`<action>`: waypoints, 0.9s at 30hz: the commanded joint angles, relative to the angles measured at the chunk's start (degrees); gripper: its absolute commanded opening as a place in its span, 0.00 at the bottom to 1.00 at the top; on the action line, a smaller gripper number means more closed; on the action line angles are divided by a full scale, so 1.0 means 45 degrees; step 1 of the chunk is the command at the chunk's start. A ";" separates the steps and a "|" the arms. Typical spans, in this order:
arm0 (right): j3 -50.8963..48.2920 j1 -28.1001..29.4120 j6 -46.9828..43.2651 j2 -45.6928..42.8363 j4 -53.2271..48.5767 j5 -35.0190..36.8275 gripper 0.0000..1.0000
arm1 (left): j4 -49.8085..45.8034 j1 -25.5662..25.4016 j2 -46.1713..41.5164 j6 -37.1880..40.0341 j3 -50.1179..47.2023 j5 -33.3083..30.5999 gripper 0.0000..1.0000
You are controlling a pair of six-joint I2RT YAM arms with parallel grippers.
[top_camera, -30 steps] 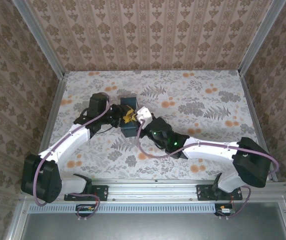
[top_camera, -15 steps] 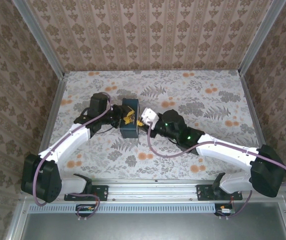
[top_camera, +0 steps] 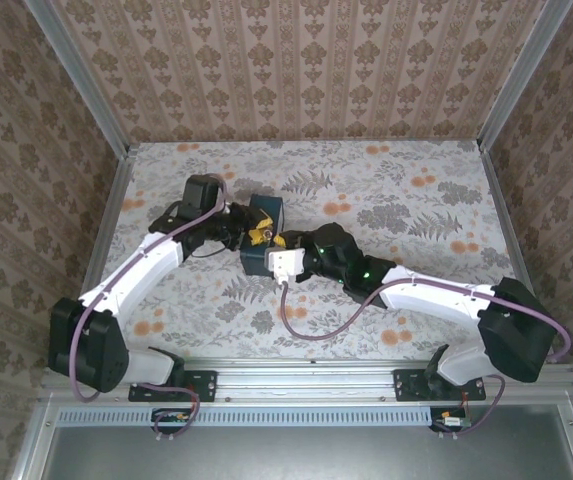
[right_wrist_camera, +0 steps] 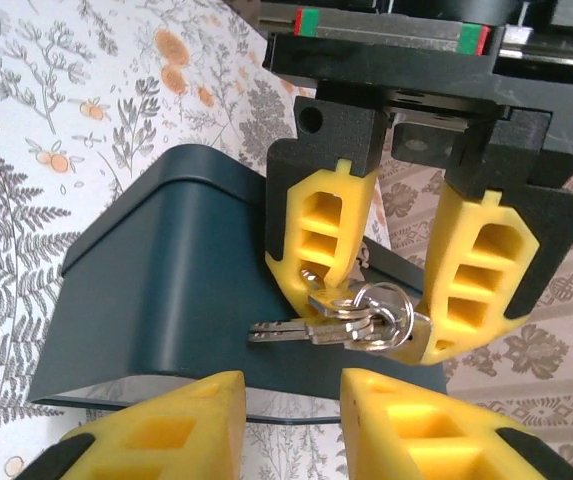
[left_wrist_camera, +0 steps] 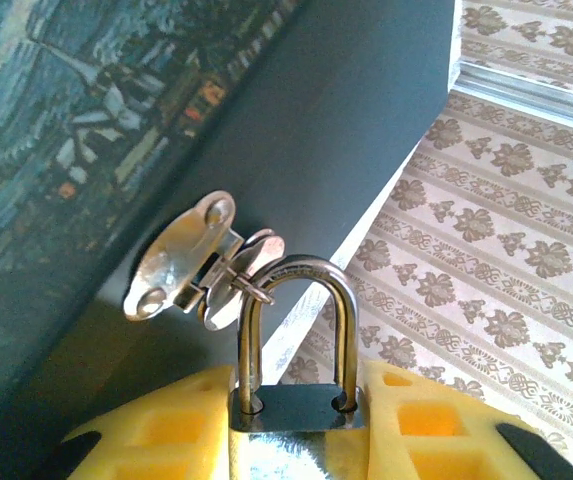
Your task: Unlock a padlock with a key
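Note:
In the left wrist view my left gripper [left_wrist_camera: 296, 425] is shut on the small silvery padlock [left_wrist_camera: 288, 412]. Its shackle [left_wrist_camera: 301, 270] stands upright through the metal hasp [left_wrist_camera: 181, 260] of the dark blue box [left_wrist_camera: 346, 120]. In the right wrist view a bunch of keys [right_wrist_camera: 336, 328] on a ring hangs at the padlock's underside [right_wrist_camera: 418, 338], between the left gripper's yellow fingers [right_wrist_camera: 321, 230]. One key's blade points left. My right gripper [right_wrist_camera: 293, 410] sits just in front of the keys, open, with nothing between its fingers. From above, both grippers meet at the box [top_camera: 266, 215].
The blue box stands on the floral tablecloth [top_camera: 406, 200] left of centre. Patterned walls and aluminium rails [top_camera: 116, 210] close in the table on three sides. The right arm [top_camera: 426, 295] lies across the near right part of the table.
My right gripper has opened and turned, staying beside the box. The left arm keeps its hold on the padlock and has barely shifted.

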 commanded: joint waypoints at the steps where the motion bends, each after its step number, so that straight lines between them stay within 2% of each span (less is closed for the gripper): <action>1: 0.0402 0.0093 -0.1000 0.0180 0.0377 0.0155 0.32 | -0.0181 0.0015 0.0113 0.0230 0.0552 0.0758 0.00; 8: 0.0425 0.0196 -0.1345 0.0462 0.1292 0.0484 0.33 | -0.0337 -0.0055 0.0274 0.0306 0.0690 0.0919 0.00; 27: 0.1136 0.0095 -0.2497 0.0743 -0.0676 0.0378 0.29 | -0.0376 0.0093 0.0225 0.0308 0.0767 0.1133 0.00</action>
